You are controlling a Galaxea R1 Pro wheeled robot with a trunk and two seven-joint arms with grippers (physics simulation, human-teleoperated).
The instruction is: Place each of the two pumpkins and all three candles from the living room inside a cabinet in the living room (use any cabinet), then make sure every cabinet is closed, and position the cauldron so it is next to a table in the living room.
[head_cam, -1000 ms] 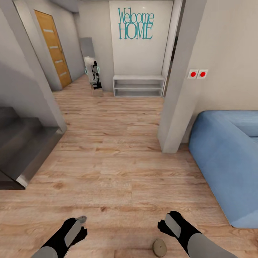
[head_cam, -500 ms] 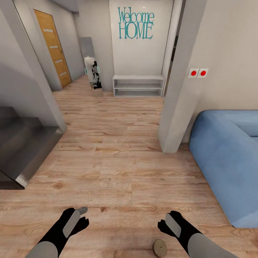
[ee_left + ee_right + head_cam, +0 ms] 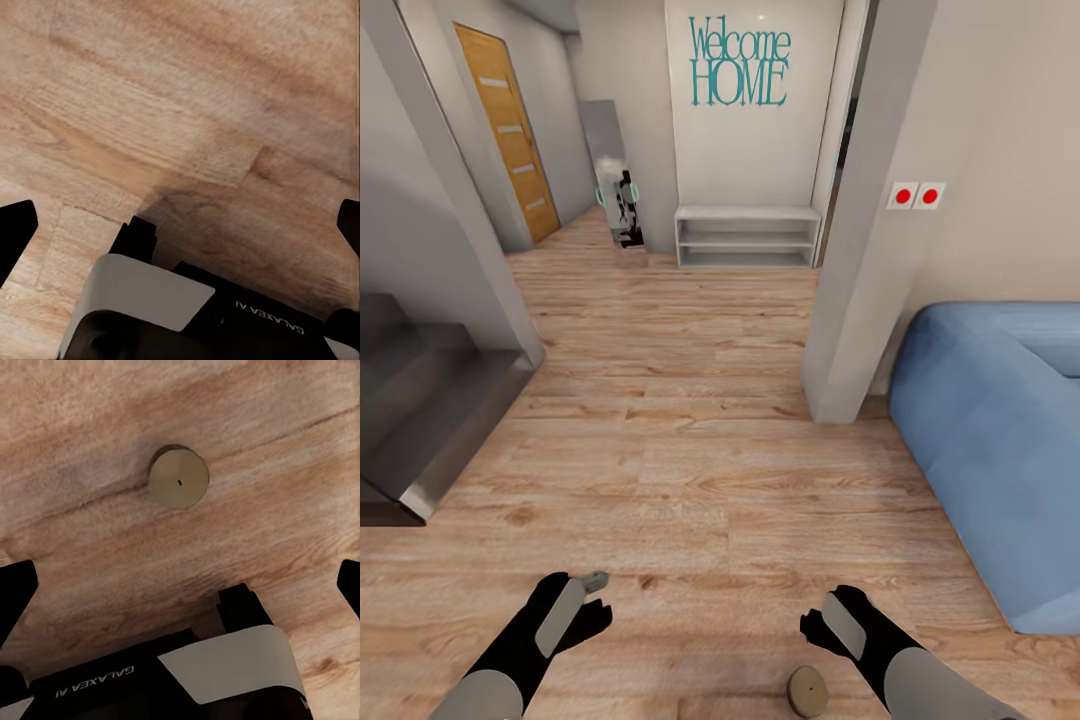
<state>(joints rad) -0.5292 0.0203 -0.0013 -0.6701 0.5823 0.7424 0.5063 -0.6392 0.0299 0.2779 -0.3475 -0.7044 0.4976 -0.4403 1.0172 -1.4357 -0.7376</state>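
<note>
A light brown wooden plank floor (image 3: 690,470) fills the middle of the frame. A big soft blue sofa (image 3: 1000,440) sits at the right edge. Dark grey stairs (image 3: 420,400) are at the left. At the top middle, teal "Welcome HOME" letters (image 3: 740,68) hang on a white wall, above a low white shelf (image 3: 747,238). An orange wooden door (image 3: 510,130) is at the upper left. Two red round buttons (image 3: 916,196) sit on the wall at the upper right.

Matt wood-grain floor (image 3: 690,450), a smooth (waxy-looking) tan candle (image 3: 178,477), cloth sofa (image 3: 1000,440).
</note>
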